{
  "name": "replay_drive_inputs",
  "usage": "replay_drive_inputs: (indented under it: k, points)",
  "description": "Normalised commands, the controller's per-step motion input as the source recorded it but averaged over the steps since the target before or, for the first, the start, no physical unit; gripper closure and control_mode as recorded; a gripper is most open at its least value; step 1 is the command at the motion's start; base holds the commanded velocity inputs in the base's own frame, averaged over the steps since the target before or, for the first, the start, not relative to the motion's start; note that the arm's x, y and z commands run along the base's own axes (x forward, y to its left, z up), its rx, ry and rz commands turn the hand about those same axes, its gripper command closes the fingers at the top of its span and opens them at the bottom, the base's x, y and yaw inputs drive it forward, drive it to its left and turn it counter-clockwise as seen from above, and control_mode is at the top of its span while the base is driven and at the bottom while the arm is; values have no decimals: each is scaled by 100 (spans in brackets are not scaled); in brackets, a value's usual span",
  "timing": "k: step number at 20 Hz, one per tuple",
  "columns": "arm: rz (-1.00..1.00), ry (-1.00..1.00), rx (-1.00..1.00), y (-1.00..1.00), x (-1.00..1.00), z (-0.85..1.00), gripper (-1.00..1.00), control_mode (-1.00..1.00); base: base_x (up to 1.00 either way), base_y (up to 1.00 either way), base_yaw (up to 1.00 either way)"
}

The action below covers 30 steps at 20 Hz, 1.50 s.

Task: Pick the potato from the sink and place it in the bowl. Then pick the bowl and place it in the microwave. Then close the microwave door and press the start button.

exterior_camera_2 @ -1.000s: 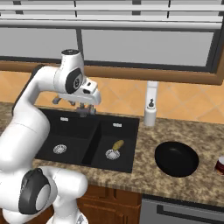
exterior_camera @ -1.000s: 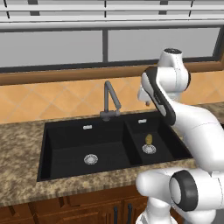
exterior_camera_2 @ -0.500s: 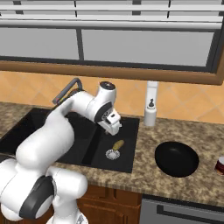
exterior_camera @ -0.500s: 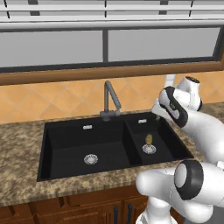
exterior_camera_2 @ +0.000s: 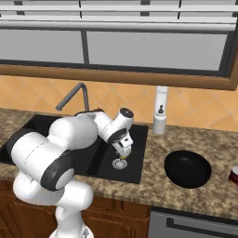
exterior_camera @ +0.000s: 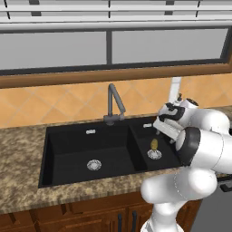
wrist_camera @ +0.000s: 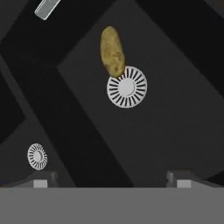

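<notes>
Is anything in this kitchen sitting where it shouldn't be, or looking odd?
One thing: a potato lies in the smaller basin of the sink, its end against the drain ring. Odd spot for food. The open gripper hangs above it. The black bowl sits upright on the counter; nothing looks spilled or damaged.
</notes>
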Motion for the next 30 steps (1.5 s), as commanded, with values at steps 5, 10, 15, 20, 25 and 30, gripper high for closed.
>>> replay_drive_inputs:
  k: [5,10,15,20,25,30]
  points:
    - [-17,4,0,0,56,-67,-100,-100,0,0,0]
    - [-14,7,1,-3,47,-53,-100,-100,0,0,0]
    - [-9,2,2,-10,48,-52,-100,-100,0,0,0]
    - [-3,0,5,-24,48,-44,-100,-100,0,0,0]
    - [-2,0,2,-21,45,-48,-100,-100,0,0,0]
    - [-1,0,0,0,56,-29,-100,-100,0,0,0]
